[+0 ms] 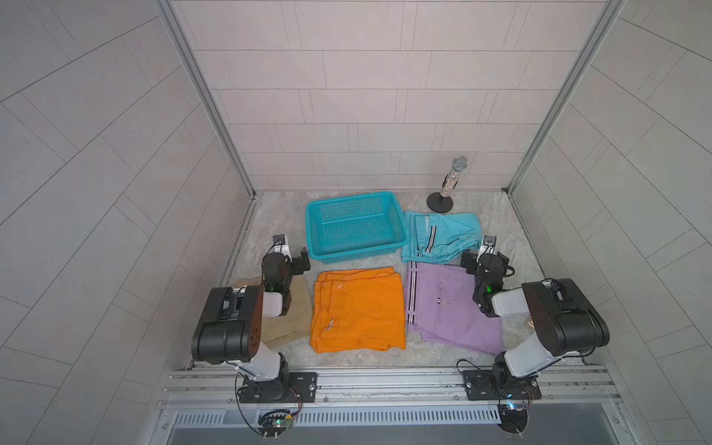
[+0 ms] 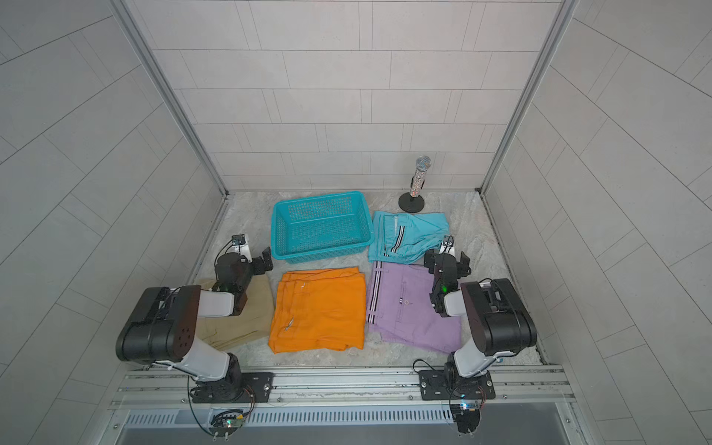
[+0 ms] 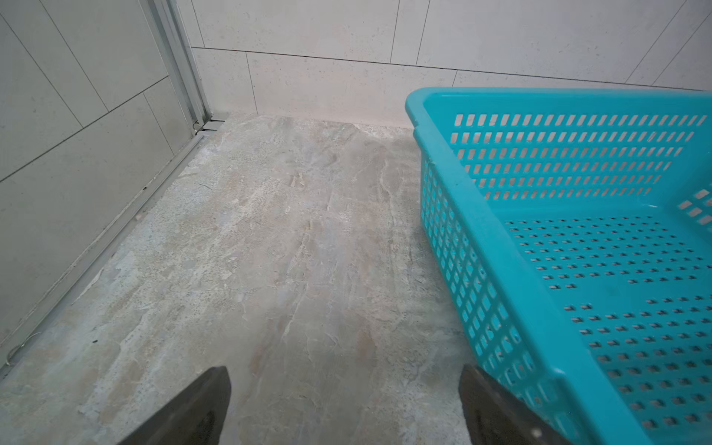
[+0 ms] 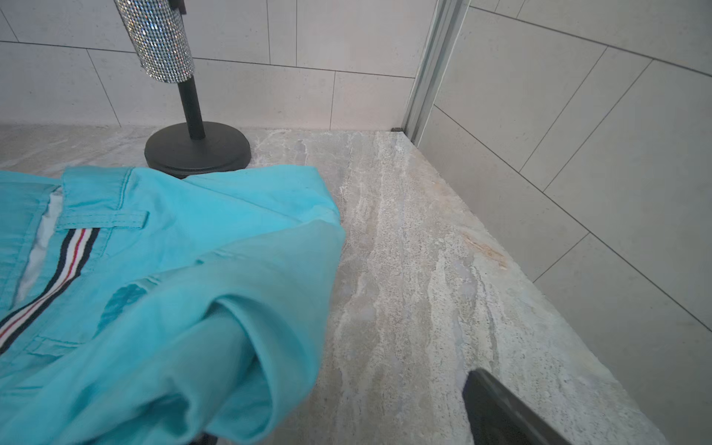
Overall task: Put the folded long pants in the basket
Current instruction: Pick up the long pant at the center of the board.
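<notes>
Sitting rim-up, basket (image 1: 358,252) long axis left-right (orange pants (image 1: 358,310) nearer).

Both top views: taken from high above rail (image 1: 385,379) at 6 o'clock, tilted down toward back wall (image 1: 366,115) at 12 o'clock; whole floor (image 2: 385,356) covered from afar; scene shared almost fully, shifted slightly sideways.
Left wrist view: taken low, close, near 9 o'clock; faced toward 11 o'clock corner; basket (image 3: 481,215) shared with top views.
Right wrist view: taken low, close, near 3 o'clock; faced toward 1 o'clock corner; turquoise pants (image 4: 192,269), microphone stand (image 4: 196,148) shared with top views.
</notes>
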Controlling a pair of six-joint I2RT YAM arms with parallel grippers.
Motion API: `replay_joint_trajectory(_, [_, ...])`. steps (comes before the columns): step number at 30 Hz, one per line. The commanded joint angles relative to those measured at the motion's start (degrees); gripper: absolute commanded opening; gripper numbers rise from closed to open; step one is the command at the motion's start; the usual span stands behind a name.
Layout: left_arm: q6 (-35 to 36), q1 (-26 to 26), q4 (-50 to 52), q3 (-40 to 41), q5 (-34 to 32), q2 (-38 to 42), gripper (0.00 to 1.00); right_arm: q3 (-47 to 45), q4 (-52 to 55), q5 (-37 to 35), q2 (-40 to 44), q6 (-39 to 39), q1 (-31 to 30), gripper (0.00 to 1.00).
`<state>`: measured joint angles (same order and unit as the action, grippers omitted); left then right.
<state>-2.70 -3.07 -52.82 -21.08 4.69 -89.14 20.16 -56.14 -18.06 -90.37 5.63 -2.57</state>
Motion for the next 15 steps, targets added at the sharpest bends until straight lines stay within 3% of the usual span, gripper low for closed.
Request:
replay_joint_trajectory(1, [-1.9,0.3,-1.4,0.6,-5.9,-0.3,1.00,-0.2,-0.5,-0.6,0.5,0.4,0.1,1.00])
replay_joint_trajectory(3, [-3.3,0.3,-4.3,2.5,-9.6,0.3,1.00,-0.2,-0.5,-0.6,0.5,0.4,0.2,1.00])
replay_joint_trajectory(7, [-3.4,0.2,-4.9,2.8,-9.5,0.3,1.00,-0.2,-0.5,-0.6,0.5,0.5,0.1,1.00])
replay_joint_trajectory(15, [-3.9,-1.6,-4.0,3.3,-5.0,1.8,1.00,-0.1,-0.3,-0.6,0.4,0.6,0.1,1.00])
